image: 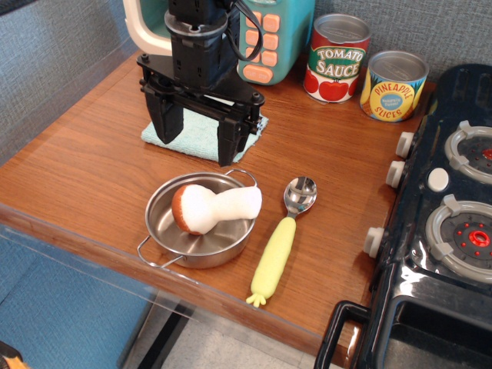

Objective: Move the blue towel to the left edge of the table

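The gripper (pixel 197 137) hangs wide open and empty, half-hiding the blue towel (pixel 201 132) behind the steel pan (pixel 201 234).

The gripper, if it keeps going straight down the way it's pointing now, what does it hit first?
Most likely the steel pan or the food in it. The gripper points down with its jaws open, above the pan, and the table lies just under that. Its exact height above the pan is unclear.

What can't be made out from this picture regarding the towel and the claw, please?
- Blue towel: mostly hidden behind the claw in the only view.
- The claw's exact height above the pan: cannot tell from this angle.
- Table: its left edge is cut off by the frame.
- Teal appliance behind the arm: top cropped, front blocked.
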### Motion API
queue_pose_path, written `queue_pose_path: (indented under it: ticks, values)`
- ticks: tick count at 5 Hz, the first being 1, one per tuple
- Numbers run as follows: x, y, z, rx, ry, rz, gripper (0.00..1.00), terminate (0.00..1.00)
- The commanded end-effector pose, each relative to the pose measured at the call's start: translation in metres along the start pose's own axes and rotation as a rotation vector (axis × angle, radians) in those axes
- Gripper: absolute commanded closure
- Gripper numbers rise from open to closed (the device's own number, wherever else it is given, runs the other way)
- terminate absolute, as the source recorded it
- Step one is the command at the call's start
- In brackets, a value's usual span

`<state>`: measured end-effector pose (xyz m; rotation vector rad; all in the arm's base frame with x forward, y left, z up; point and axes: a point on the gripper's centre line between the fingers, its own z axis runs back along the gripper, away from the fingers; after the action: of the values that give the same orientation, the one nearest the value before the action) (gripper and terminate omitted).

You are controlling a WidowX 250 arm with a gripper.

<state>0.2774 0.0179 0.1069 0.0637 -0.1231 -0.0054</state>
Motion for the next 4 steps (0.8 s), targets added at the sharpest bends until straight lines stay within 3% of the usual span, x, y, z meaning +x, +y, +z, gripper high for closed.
queue_pose_path:
  ticks: [1,3,4]
  values:
    - [0.0,0.0,0.0,0.0,0.0,0.0,0.0,0.0]
    - [0.046,0.029,-0.017,-0.061,-0.079,0.033,0.0,0.0]
    - [0.084,0.049,-0.038,-0.072,-0.119,0.02,0.0,0.0]
